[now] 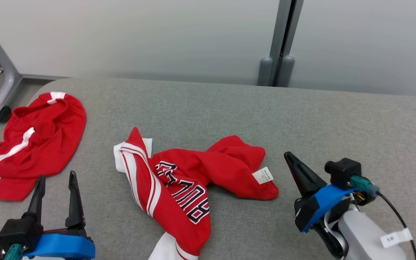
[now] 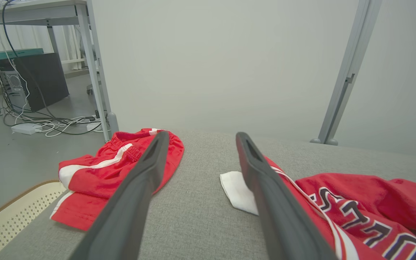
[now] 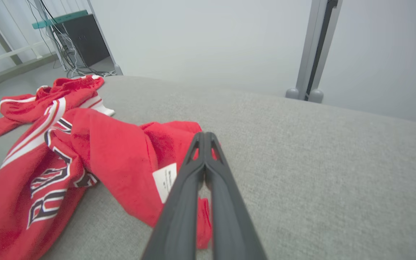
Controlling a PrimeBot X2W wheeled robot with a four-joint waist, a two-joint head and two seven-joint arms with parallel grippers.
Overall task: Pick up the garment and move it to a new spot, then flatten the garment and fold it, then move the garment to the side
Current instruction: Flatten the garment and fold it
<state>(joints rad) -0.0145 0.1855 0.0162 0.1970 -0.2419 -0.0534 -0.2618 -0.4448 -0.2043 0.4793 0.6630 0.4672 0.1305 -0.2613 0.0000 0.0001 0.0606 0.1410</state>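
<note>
Near edge: the left gripper (image 1: 57, 176) (image 2: 202, 135) sits at bottom left on a blue mount, dark tapered fingers spread wide w/ nothing btwn them. The right gripper (image 1: 289, 157) (image 3: 204, 134), bottom right, has its fingers pressed tip to tip, gripping nothing. A small white sticker (image 1: 395, 237) on its pale forearm carries print too small to read.

Btwn the two, at ctr of the grey woven-cloth counter (image 1: 229, 108), lies the red jersey (image 1: 193, 173) (image 2: 367, 195) (image 3: 114, 151). It is crumpled and twisted, w/ its near end running out of the bottom of the head view. Dark block letters w/ white outlines run across it upside down; "BUL" is legible, the rest is lost in folds. White-and-red stripe trim lines its left side. A white care tag (image 1: 263, 175) (image 3: 165, 180) sticks out at its right end, text unreadable. In the right wrist view the closed fingers point past that tag.

Further left, apart from the jersey, a second red garment (image 1: 38, 144) (image 2: 121, 162) (image 3: 49, 97) w/ white stripes and a gathered waistband lies by the counter's rounded corner. A cream perforated panel (image 2: 9, 216) shows below that edge.

Right half and far strip of the counter are bare cloth. Behind: a plain pale wall and a grey upright post (image 1: 282, 43).
</note>
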